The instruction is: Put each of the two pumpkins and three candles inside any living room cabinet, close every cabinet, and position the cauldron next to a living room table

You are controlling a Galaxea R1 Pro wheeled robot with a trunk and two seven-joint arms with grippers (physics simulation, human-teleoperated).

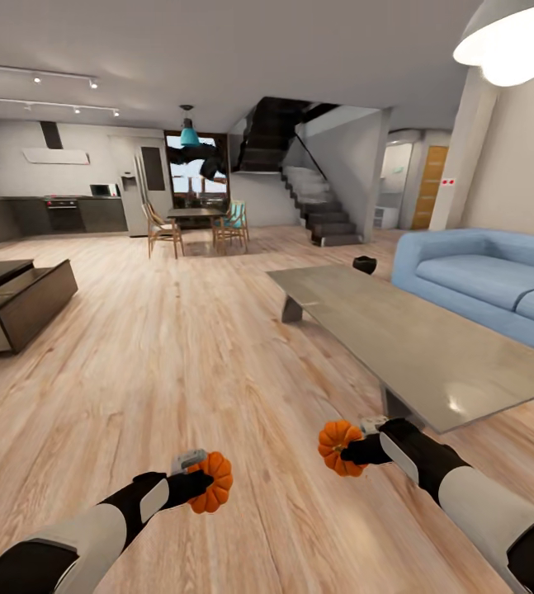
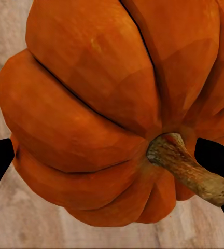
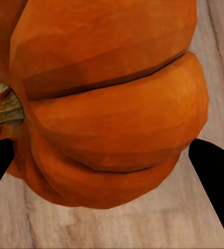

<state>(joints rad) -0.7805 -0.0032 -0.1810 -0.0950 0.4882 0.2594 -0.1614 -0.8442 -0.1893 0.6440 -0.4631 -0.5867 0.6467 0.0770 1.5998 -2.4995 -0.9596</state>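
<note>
Head: cabinet [image 1: 19, 307] open, cauldron [image 1: 365, 264] | wrists: pumpkin stems [image 2: 187, 168], probably gripped

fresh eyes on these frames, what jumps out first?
Two bright-orange pumpkins, one clamped in each end effector: the left pumpkin in the left end effector, the right pumpkin in the right end effector, both low in the head view above the wood floor. Next, the long grey coffee table ahead on the right, with the black cauldron just past its far end, and the dark cabinet standing open at far left.
</note>
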